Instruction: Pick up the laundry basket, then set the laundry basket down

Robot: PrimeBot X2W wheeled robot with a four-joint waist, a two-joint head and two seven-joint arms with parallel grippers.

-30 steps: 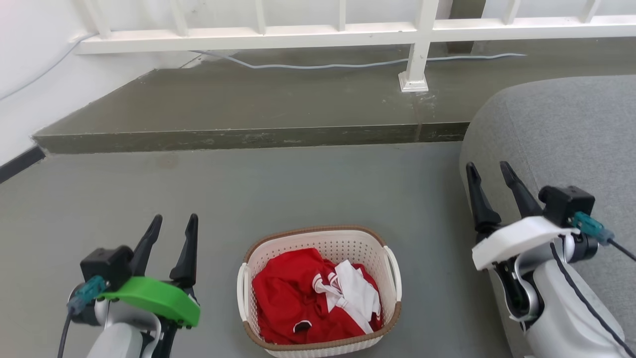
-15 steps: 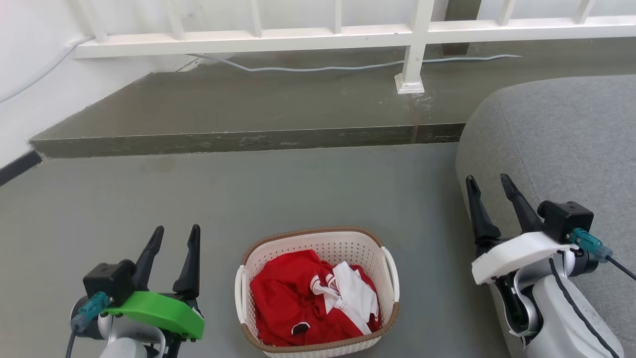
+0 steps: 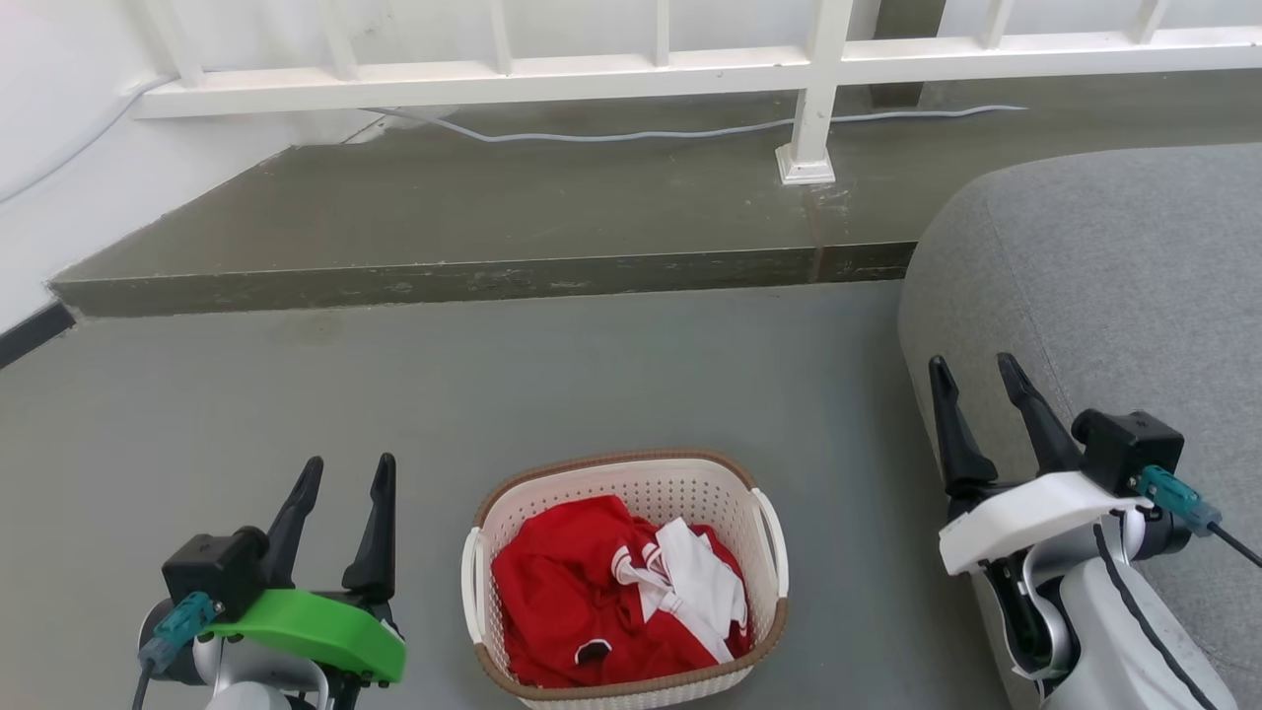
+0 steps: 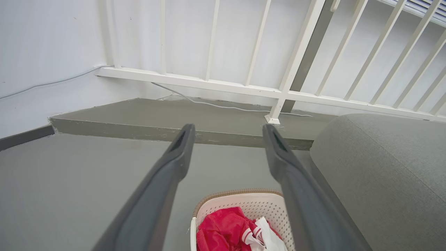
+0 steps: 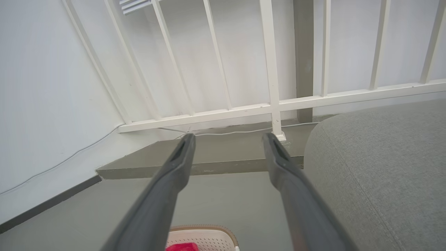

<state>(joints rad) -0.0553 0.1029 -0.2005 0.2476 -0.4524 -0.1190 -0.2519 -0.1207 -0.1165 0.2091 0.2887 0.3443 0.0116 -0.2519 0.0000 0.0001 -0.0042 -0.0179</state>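
The laundry basket, cream-white and perforated with a brown rim and white side handles, stands on the grey floor at the bottom centre of the head view, holding red and white clothes. My left gripper hangs open to its left, above the floor and apart from it. On the basket's right my right gripper is open too, close beside the grey sofa. The left wrist view shows the laundry basket below the open left gripper. In the right wrist view the basket's rim sits under the open right gripper.
A grey sofa fills the right side, close to my right arm. Beyond the basket a raised concrete step runs across, topped by a white railing and a loose cable. A white wall stands at the left.
The head camera has tilted a little, so the whole scene has shifted. Both grippers sit lower in the picture and stay open; the basket has not moved on the floor.
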